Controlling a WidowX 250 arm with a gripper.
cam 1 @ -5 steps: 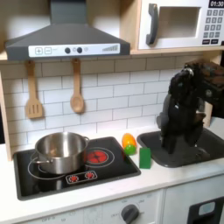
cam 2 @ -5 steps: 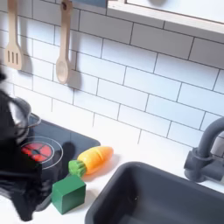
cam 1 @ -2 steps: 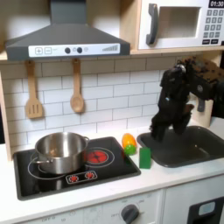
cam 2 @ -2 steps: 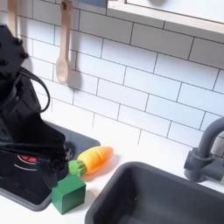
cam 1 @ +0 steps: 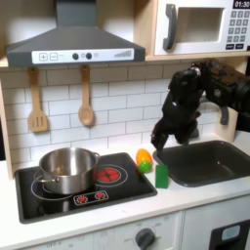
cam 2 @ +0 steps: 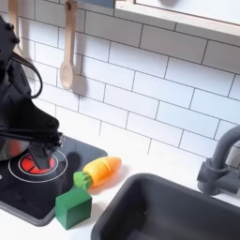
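hovering above the toy carrot (cam 1: 144,158) and green block (cam 1: 161,176), both lying on the counter between stove (cam 1: 59,200) and sink (cam 1: 210,162): the gripper (cam 1: 159,140), dark and blurred, fingers impossible to call spread or closed. looking light, hard, smooth and slippery, the carrot (cam 2: 101,170); best pinching across its thick orange middle. close to the block (cam 2: 73,207) at its leafy end.

light: even, bright indoor | shadows: soft | sharpness: low resolution, arm slightly blurred

Shiny metal pot (cam 1: 66,168), glossy cooktop (cam 1: 107,190)
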